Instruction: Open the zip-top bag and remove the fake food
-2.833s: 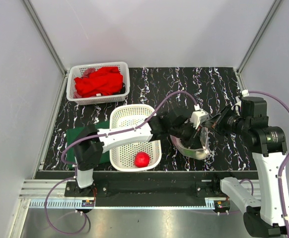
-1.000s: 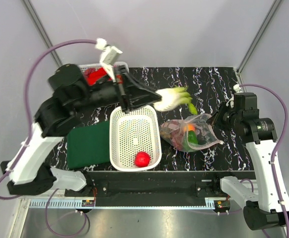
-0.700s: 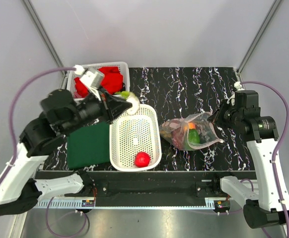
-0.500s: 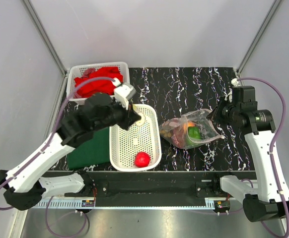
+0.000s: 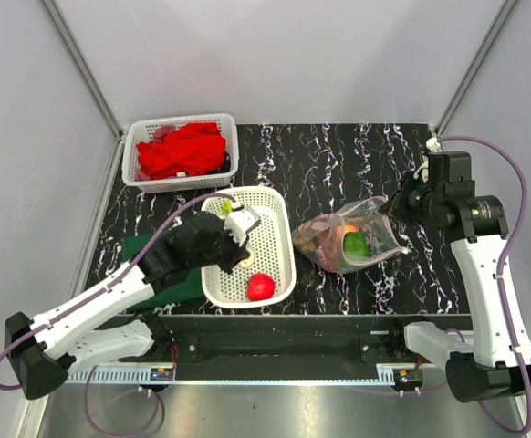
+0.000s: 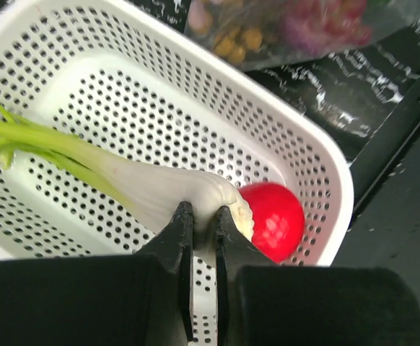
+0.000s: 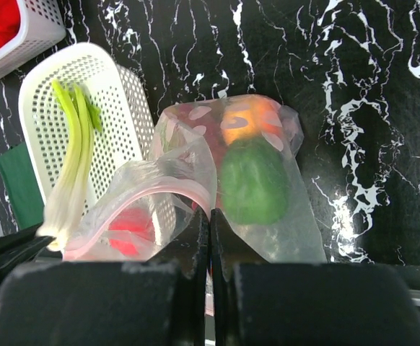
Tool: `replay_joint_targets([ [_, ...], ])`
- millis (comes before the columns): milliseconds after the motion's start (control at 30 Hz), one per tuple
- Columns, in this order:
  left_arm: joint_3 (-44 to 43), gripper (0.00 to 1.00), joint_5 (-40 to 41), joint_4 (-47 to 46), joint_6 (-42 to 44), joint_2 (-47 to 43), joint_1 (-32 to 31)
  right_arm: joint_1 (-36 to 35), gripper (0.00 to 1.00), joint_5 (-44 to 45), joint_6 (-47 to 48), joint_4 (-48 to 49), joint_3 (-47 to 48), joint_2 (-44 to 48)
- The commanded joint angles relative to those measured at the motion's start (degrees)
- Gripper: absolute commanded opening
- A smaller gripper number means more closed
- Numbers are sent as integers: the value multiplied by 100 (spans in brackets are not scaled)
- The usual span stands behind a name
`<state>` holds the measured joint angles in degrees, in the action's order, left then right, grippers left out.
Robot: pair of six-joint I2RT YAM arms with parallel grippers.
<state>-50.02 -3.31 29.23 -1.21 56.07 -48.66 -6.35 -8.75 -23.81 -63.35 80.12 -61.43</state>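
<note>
Left arm: left gripper (image 6: 201,216) clamped on the bulb end of the leek (image 6: 123,180).
Leek axis: lengthwise over the white basket (image 6: 195,68), green tops pointing away from the jaws, bulb beside the red apple (image 6: 271,220).
Right arm: right gripper (image 7: 208,216) pinched closed on the zip-top bag (image 7: 185,162) edge.
Bag position: on the table (image 5: 338,155), just right of the basket, remaining fake food (image 7: 253,180) inside.

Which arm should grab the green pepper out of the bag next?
Probably left. The right gripper is shut on the zip-top bag, holding it open. The left gripper only has to drop the leek into the basket first.
</note>
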Motion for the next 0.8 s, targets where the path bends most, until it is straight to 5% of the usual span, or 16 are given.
replay_joint_targets([
  [0,597,5,653,-700,307,-343,41,-7,0,-354,113,156,171,96],
  [67,643,28,805,-472,131,-369,41,-15,0,-521,210,78,223,70],
  [100,599,52,988,-332,-18,-456,41,-15,0,-574,245,86,232,96],
  [267,345,85,1105,187,-300,-808,41,-15,0,-943,132,139,83,228],
  [433,-480,87,367,381,-722,-748,24,-15,0,-1111,44,25,-49,272],
  [567,-1209,70,-511,-390,-1556,-169,-283,-7,0,-1348,-115,7,-49,254],
  [767,-2880,58,-162,-1236,-1733,1639,-1452,-7,0,-1708,-501,16,-22,149],
])
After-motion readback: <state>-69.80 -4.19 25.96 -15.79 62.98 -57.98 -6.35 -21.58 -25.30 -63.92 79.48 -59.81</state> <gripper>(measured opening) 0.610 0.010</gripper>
